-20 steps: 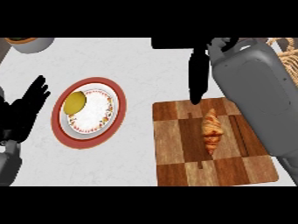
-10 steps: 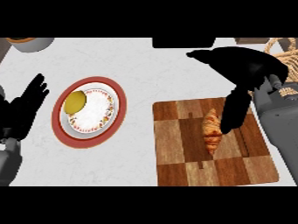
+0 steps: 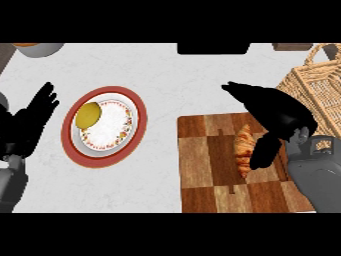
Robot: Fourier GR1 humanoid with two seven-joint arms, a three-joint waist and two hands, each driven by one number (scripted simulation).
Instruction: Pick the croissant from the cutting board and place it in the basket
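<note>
- The croissant (image 3: 242, 150) lies flat on the cutting board (image 3: 210, 185), towards its right half, lengthwise from the far side to the near side. It has not been lifted.
- The right robot hand (image 3: 280, 117) hangs over the croissant's right side. It is released and holds nothing, with one dark digit reaching down along the pastry's right flank and the others spread towards the upper left.
- Over the last second this hand has turned and drawn back towards the robot. Earlier it reached in from farther up the board with the forearm lying across it, and now the palm sits nearer the pastry with the wrist at the board's right edge.
- The croissant has not shifted in that time. I judge the step in hand to be the approach finishing, with the closing still to come.
- The basket (image 3: 324, 87) stands just beyond the board's far right corner, close to the working hand, so the carry should be short once the pastry is held.
- Further left on the bench (image 3: 173, 75) is a red-rimmed plate (image 3: 106, 161) with a yellow item (image 3: 89, 115) on it.
- The left robot hand (image 3: 25, 125) rests open at the left edge, unchanged.
</note>
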